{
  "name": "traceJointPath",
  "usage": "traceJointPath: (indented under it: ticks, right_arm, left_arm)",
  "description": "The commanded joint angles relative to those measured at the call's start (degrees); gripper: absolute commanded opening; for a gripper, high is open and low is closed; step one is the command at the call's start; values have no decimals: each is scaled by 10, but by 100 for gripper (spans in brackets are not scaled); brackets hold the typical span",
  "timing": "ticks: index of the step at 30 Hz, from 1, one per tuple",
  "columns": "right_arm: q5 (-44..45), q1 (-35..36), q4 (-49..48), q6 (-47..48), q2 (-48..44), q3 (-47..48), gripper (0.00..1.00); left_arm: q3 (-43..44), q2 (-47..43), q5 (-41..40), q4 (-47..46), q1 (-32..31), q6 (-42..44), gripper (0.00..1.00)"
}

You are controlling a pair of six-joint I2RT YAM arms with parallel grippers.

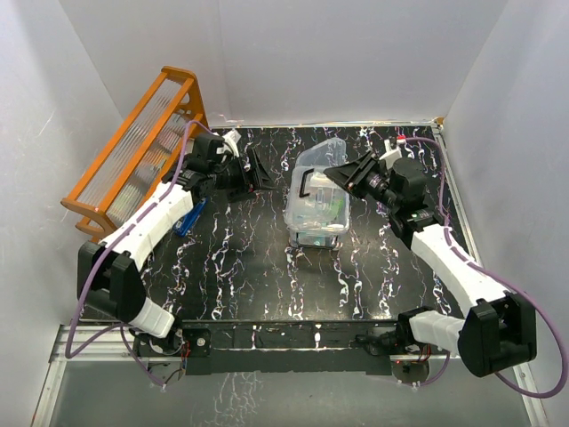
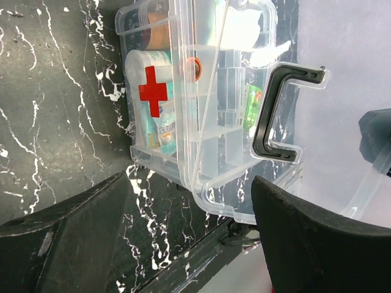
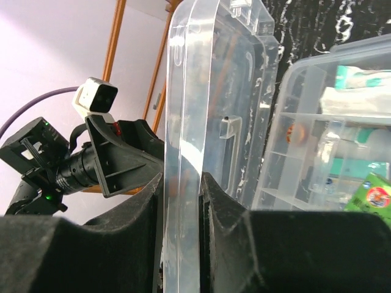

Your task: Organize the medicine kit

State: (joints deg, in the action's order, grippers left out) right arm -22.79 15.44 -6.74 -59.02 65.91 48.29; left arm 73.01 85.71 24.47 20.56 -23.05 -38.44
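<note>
The medicine kit box (image 1: 316, 218) is clear plastic and stands mid-table. It holds a compartmented tray (image 3: 317, 152) and has a red cross on its front wall. Its clear lid (image 1: 322, 160), with a dark handle (image 2: 275, 110), stands tilted up over the box. My right gripper (image 1: 336, 173) is shut on the lid's edge (image 3: 182, 183), with one finger on each face. My left gripper (image 1: 264, 173) is open and empty just left of the box. Its fingers (image 2: 73, 244) are spread wide, short of the box's near corner (image 2: 214, 201).
An orange wooden rack (image 1: 133, 151) with ribbed clear panels leans at the far left. A blue object (image 1: 189, 216) lies beside the left arm. White walls close in the table on three sides. The left arm's wrist camera (image 3: 95, 97) shows behind the lid.
</note>
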Motion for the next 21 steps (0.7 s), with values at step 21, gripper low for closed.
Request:
traceJointPath:
  ticks: [21]
  right_arm:
    - [-105,-126,36,84,72,-36,36]
  left_arm:
    - [-42,104,118,-127,-39,-66,71]
